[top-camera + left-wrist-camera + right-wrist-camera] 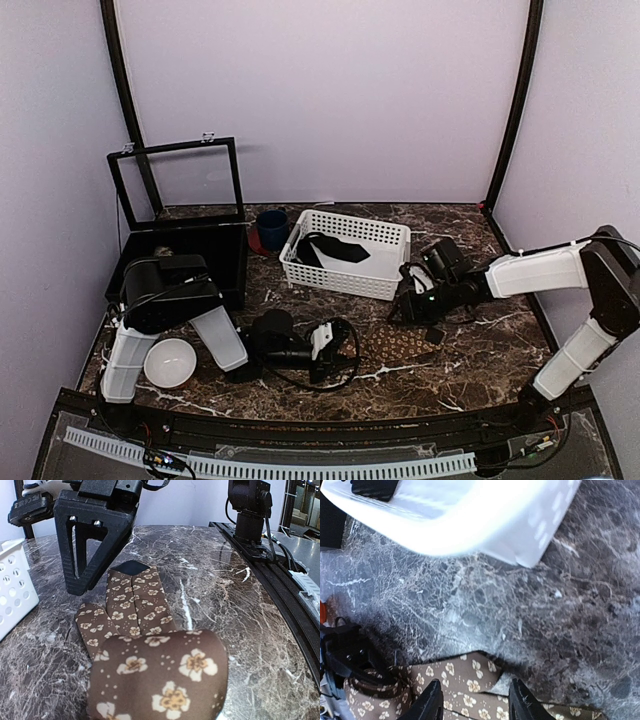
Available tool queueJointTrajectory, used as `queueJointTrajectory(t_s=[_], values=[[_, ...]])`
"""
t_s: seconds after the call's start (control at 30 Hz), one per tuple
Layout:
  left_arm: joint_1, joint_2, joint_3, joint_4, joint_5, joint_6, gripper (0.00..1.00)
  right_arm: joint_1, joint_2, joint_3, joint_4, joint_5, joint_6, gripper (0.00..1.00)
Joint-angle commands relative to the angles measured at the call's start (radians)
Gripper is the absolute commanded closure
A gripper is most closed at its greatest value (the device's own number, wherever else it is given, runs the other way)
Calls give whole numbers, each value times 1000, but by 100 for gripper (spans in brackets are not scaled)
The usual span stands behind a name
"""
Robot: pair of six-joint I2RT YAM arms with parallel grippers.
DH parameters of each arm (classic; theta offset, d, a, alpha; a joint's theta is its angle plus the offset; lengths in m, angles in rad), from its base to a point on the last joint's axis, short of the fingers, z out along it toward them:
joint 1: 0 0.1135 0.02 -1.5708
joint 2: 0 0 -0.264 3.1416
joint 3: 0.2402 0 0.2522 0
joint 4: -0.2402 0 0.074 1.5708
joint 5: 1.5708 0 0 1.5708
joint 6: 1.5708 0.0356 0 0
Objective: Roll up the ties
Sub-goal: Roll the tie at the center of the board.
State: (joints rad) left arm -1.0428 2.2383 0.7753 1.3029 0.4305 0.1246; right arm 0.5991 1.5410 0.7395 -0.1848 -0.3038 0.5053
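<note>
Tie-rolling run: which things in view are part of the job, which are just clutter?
Job: tie, its end in the left gripper; right gripper, open over it; basket holding a dark cloth, maybe another tie.
Clutter: cup; bowl; black box, lid up.

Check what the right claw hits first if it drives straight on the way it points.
Probably the tie: its flat end lies on the table just ahead of the open right claw. Depth is unclear.
</note>
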Motion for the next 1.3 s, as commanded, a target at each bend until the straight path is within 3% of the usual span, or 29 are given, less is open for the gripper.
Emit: queueJointTrajectory(t_s=[0.0, 0.2, 0.37, 0.43, 0.53, 0.6, 0.93, 1.1, 1.13, 1.2, 1.27], values=[[-5, 37, -32, -107, 2, 22, 81, 68, 44, 60, -41, 123, -50, 56], [-5, 38, -39, -97, -4, 21, 81, 160, 112, 108, -128, 301, -73, 60], [-4, 37, -33, -105, -1, 23, 81, 185, 152, 111, -163, 341, -83, 64], [-3, 36, -33, -105, -3, 23, 81, 191, 163, 107, -164, 339, -86, 71], [-3, 37, -34, -107, -9, 26, 81, 198, 180, 114, -170, 337, -91, 92], [-3, 36, -35, -112, -12, 26, 81, 201, 167, 121, -172, 326, -90, 100], [-3, 45, -33, -120, -19, 26, 82, 201, -45, 154, -258, 295, -53, 100], [-2, 45, -33, -120, -18, 26, 82, 195, -54, 140, -253, 249, -52, 100], [-2, 46, -32, -120, -18, 26, 82, 188, -37, 145, -255, 254, -55, 97], [-2, 46, -31, -118, -18, 24, 82, 183, -4, 155, -250, 271, -57, 77], [-2, 45, -31, -117, -17, 23, 82, 184, 20, 163, -229, 283, -54, 66]])
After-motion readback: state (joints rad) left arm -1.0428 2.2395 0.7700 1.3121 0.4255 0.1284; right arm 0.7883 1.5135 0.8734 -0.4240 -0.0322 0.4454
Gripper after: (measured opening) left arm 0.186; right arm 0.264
